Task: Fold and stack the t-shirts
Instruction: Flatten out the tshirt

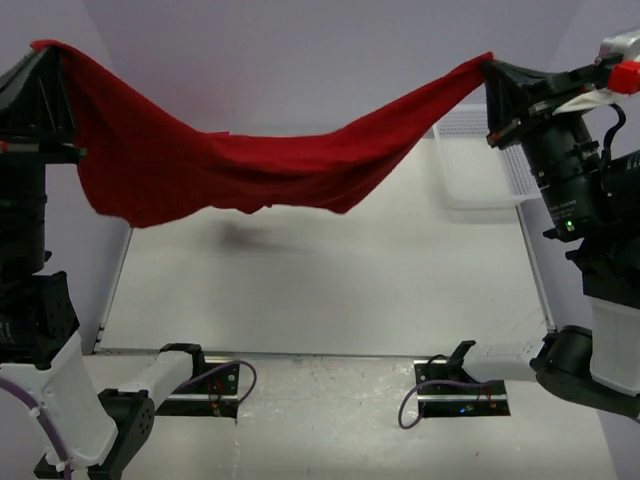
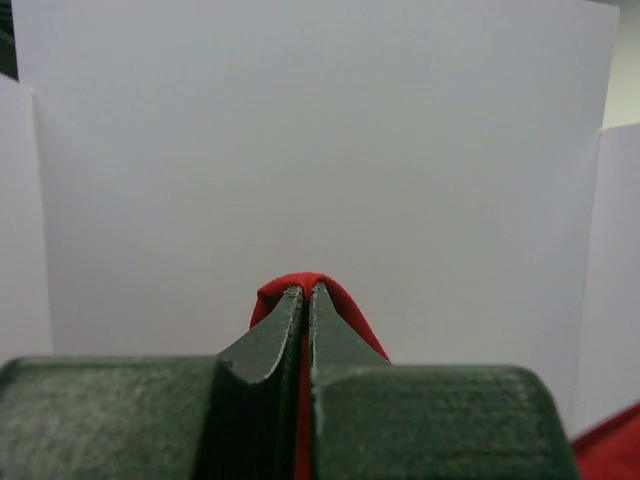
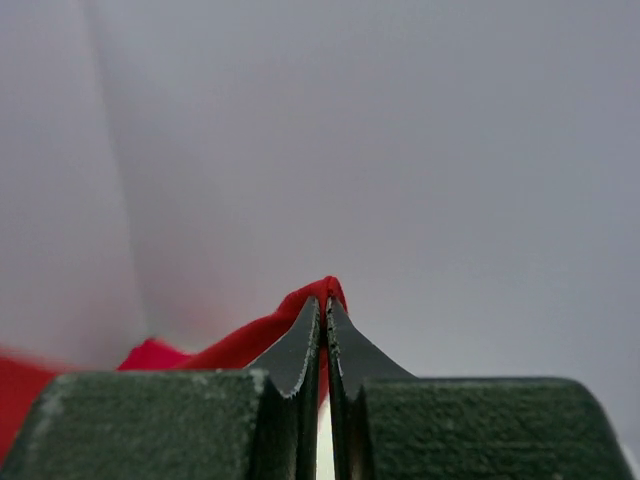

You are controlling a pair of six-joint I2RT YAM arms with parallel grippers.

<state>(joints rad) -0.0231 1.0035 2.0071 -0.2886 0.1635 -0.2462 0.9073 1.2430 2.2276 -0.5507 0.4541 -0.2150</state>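
Note:
One red t-shirt hangs in the air, stretched between both grippers high above the table and sagging in the middle. My left gripper is shut on its left corner at the top left. In the left wrist view the cloth is pinched between the closed fingertips. My right gripper is shut on the right corner at the top right. In the right wrist view red cloth trails left from the shut jaws. Another red t-shirt shows a little behind the hanging one, at the back left of the table.
A white lattice basket stands at the back right of the white table, partly behind the right arm. White walls enclose the table on the left, back and right.

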